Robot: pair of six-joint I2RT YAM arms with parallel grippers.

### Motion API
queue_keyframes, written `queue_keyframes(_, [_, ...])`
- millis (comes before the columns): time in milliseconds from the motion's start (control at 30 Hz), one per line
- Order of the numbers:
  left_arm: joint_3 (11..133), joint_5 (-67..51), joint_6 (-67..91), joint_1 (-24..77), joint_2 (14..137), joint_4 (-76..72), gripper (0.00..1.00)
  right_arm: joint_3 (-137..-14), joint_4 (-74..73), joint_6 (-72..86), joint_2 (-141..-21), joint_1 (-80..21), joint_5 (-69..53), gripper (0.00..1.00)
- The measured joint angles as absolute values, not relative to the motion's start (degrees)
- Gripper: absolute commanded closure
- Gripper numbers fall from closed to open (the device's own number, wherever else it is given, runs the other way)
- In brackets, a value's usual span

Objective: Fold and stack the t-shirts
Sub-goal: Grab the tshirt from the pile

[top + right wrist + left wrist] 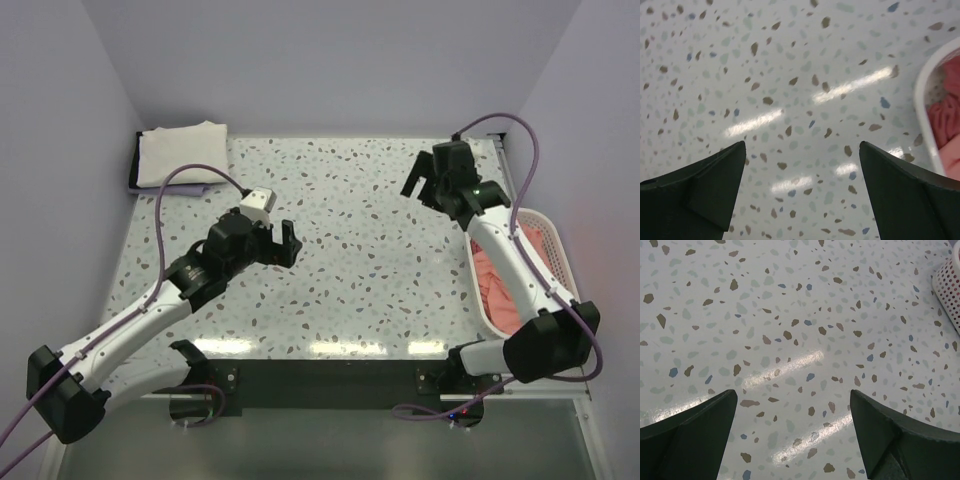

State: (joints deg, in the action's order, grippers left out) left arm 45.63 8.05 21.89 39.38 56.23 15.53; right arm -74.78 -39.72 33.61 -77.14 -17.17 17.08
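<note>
Both arms hover over the bare table (350, 200) with nothing held. The left gripper (283, 243) stands with its jaws wide apart at the middle-left, and the right gripper (420, 186) is likewise spread and empty toward the far right, close to the basket (562, 255). One cream shirt (180, 152) lies folded at the far left corner, which reads as the top of the stack. The pink shirts (495, 290) sit bunched in the basket at the right edge, partly hidden by the right arm. The step in hand looks like fetching the next shirt, and the right gripper is the better placed for it. To do it well, it should come down over the basket from above, clear of the rim, and pinch a single layer near the top of the heap, since the cloth is crumpled and a deep bite would likely bring up two shirts at once. It should lift high enough that the hem clears the wall before swinging across, or the lattice may snag the cloth or the basket may tip. The shirt should be laid flat in the open middle, where the left gripper can reach a shoulder and pull it smooth; wrinkles left now will spoil every fold, and the finished fold has to match the cream one to stack squarely
</note>
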Motion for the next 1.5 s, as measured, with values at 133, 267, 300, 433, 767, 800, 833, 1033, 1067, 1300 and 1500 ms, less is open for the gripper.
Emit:
queue_keyframes(133, [45.63,8.05,21.85,39.38,55.96,15.53,0.0,-78.08,-39.88,32.91,-81.76,-3.9,18.09,0.01])
queue_keyframes(267, [45.63,8.05,21.76,39.38,55.94,15.55,0.0,-76.07,-40.38,33.69,-84.03,10.35,18.28,0.01])
queue_keyframes(300, [45.63,8.05,21.71,39.38,55.94,15.53,0.0,-74.41,-40.47,34.52,-83.68,12.75,18.59,0.01])
queue_keyframes(433, [45.63,8.05,21.67,39.38,55.99,15.53,0.0,-66.46,-41.95,38.94,-80.29,14.98,20.36,0.01])
queue_keyframes(767, [45.63,7.46,21.69,39.38,57.84,15.55,0.0,-52.66,-44.75,47.92,-71.94,14.96,26.13,0.04])
queue_keyframes(800, [45.63,7.46,21.69,39.38,57.89,15.53,0.0,-52.27,-44.84,48.36,-71.94,15.09,26.37,0.04])
queue_keyframes(833, [45.63,7.46,21.69,39.38,58.02,15.53,0.0,-51.88,-44.91,48.69,-71.94,15.16,26.55,0.04])
queue_keyframes(1033, [45.63,7.44,21.69,39.38,59.16,15.53,0.0,-47.88,-43.86,49.52,-72.01,15.42,26.89,0.11])
queue_keyframes(1067, [45.63,7.42,21.69,39.38,59.35,15.53,0.0,-47.51,-43.62,49.52,-72.01,15.49,27.0,0.18])
queue_keyframes(1300, [45.63,6.15,21.69,39.38,60.03,15.53,0.0,-47.77,-42.89,48.25,-71.72,15.66,27.51,0.91])
queue_keyframes(1500, [45.65,4.56,21.61,39.38,60.53,15.53,0.01,-50.81,-42.59,45.28,-66.46,15.84,24.84,1.0])
